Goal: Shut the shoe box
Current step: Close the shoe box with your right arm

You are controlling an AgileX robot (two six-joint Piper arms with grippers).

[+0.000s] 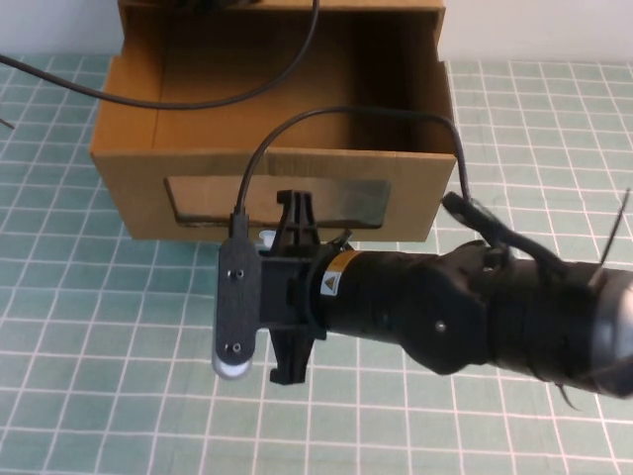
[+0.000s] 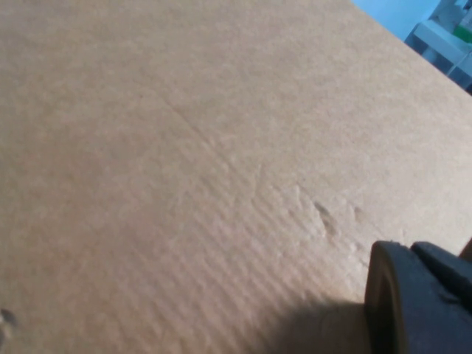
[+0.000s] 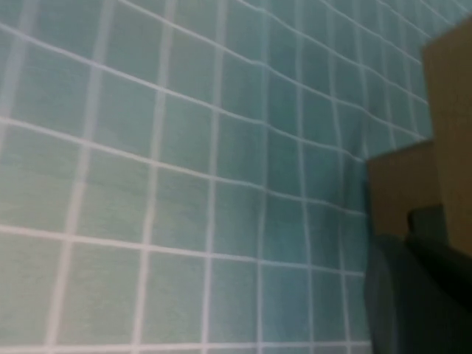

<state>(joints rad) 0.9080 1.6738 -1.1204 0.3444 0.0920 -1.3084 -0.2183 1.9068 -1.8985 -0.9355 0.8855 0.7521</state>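
Shoe box drawer out; push-in step pending.

I see the shoe box [image 1: 272,148], matte brown corrugated cardboard with a clear window, at the table's [image 1: 79,346] far side. Right gripper [image 1: 294,287] sits just before its front panel; left gripper [image 2: 420,302] is against cardboard. Finger state of either: cannot tell. Next, I judge, a square forward push.

A: Any text or labels legible?
B: Only one sign: small yellow warning triangle sticker [image 1: 328,284] on the right arm [image 1: 445,307], just behind its wrist. Symbol inside too small to make out.
A: Shoe box [image 1: 277,129]?
B: Plain cardboard, no print or brand visible. Wrist views: no writing either.
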